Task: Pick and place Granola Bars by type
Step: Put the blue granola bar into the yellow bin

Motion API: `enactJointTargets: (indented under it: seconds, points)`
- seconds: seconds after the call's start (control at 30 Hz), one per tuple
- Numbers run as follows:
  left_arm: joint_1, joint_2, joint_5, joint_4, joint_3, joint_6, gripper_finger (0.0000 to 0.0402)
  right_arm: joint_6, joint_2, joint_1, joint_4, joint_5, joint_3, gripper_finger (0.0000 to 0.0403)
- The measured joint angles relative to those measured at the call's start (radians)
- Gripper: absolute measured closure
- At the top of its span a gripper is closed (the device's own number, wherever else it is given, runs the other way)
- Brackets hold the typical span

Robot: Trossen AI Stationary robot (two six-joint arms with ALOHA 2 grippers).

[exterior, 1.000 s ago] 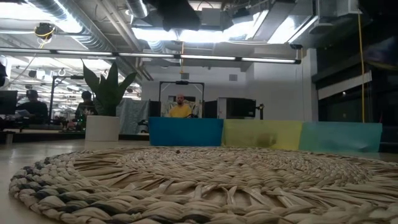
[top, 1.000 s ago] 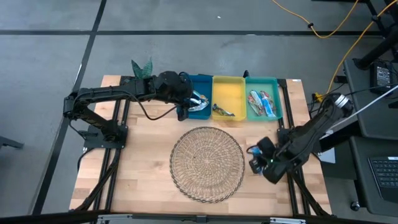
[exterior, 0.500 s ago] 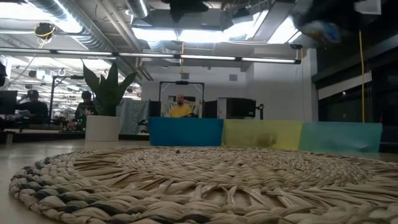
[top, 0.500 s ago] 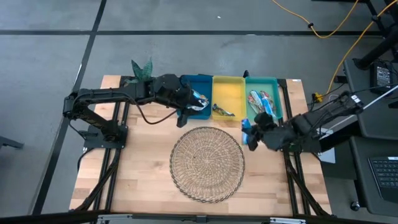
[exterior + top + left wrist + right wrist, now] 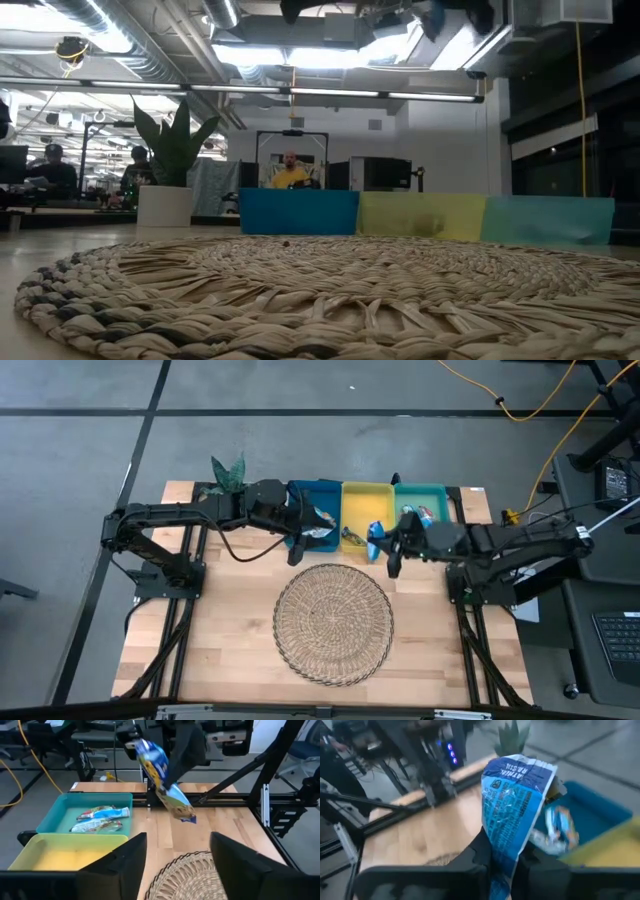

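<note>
My right gripper (image 5: 388, 548) is shut on a bright blue granola bar (image 5: 515, 810), held in the air over the near edge of the yellow tray (image 5: 367, 495). The bar also shows in the left wrist view (image 5: 161, 775). My left gripper (image 5: 177, 865) is open and empty by the near edge of the blue tray (image 5: 322, 490). Silver-white and blue bars (image 5: 320, 525) lie in the blue tray, one bar (image 5: 354, 538) in the yellow tray, and several bars (image 5: 420, 523) in the teal tray (image 5: 440, 490). My right gripper pinches the blue bar near its middle between its two fingers. The bar sticks out on both sides of the fingers, across them. The bar is lifted clear of the table and trays, and it shows tilted in the left wrist view.
The round wicker mat (image 5: 333, 622) lies on the wooden table in front of the trays, with nothing on it. A small green plant (image 5: 228, 468) stands at the table's far left corner. People sit in the room beyond the table (image 5: 290, 175).
My right gripper has gone up from the table's near right and swung toward the far and left side, carrying the blue bar clear of the table. It now stands at the yellow tray's near edge.
</note>
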Motion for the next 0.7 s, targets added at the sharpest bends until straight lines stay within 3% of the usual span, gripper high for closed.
enactJointTargets:
  seconds: [0.3,0.5,0.7]
  points:
    - [0.000,0.000,0.000,0.013,0.000,-0.021,0.0119,-0.175,0.037,-0.088,0.203,-0.138,0.001,0.0373]
    - [-0.012,0.000,-0.002,0.046,0.000,-0.029,0.0095,-0.237,0.110,-0.115,0.237,-0.183,0.038,0.0366]
    - [-0.027,0.000,-0.003,0.050,0.000,-0.029,0.0087,-0.305,0.212,-0.129,0.221,-0.249,0.169,0.0373]
